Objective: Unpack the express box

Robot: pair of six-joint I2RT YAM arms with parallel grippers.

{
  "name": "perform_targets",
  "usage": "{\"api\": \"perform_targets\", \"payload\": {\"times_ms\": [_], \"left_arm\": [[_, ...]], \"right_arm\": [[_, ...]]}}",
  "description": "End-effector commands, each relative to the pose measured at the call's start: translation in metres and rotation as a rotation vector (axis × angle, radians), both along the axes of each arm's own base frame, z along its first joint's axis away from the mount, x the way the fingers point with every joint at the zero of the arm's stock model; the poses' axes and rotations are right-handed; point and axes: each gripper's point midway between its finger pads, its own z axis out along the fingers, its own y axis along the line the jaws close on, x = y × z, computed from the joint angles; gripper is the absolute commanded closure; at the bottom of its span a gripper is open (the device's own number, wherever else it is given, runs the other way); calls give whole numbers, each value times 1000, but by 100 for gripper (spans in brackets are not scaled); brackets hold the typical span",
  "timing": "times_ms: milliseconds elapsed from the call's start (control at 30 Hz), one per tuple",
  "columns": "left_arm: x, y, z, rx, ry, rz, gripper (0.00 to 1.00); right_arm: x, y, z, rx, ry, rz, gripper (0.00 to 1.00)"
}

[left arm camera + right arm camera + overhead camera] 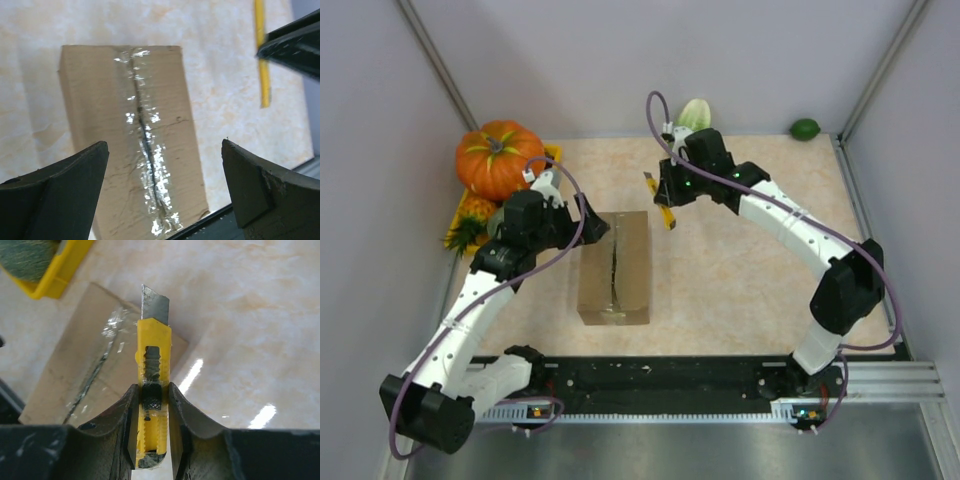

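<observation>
The express box (614,268) is a brown cardboard box lying shut in the middle of the table, with a shiny taped centre seam that looks slit along its length (145,145). It also shows in the right wrist view (85,370). My left gripper (592,226) is open and empty, hovering above the box's far left corner with its jaws wide apart. My right gripper (665,195) is shut on a yellow utility knife (154,390) with its blade out, held in the air beyond the box's far right corner. The knife also shows in the left wrist view (262,55).
An orange pumpkin (500,158) and a pineapple (470,222) sit on a yellow tray (554,153) at the far left. A pale green vegetable (695,113) and a lime (805,129) lie at the back edge. Grey walls close in the table.
</observation>
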Motion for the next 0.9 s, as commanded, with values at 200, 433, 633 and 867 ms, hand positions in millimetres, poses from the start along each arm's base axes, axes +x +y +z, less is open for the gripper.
{"api": "perform_targets", "payload": {"times_ms": [200, 433, 633, 867], "left_arm": [[10, -41, 70, -260, -258, -162, 2], [22, -42, 51, -337, -132, -96, 6], [24, -44, 45, -412, -73, -80, 17], [24, -37, 54, -443, -94, -64, 26]], "right_arm": [[-79, 88, 40, 220, 33, 239, 87], [-98, 109, 53, 270, 23, 316, 89], [-100, 111, 58, 267, 1, 323, 89], [-102, 108, 56, 256, -13, 328, 89]]}}
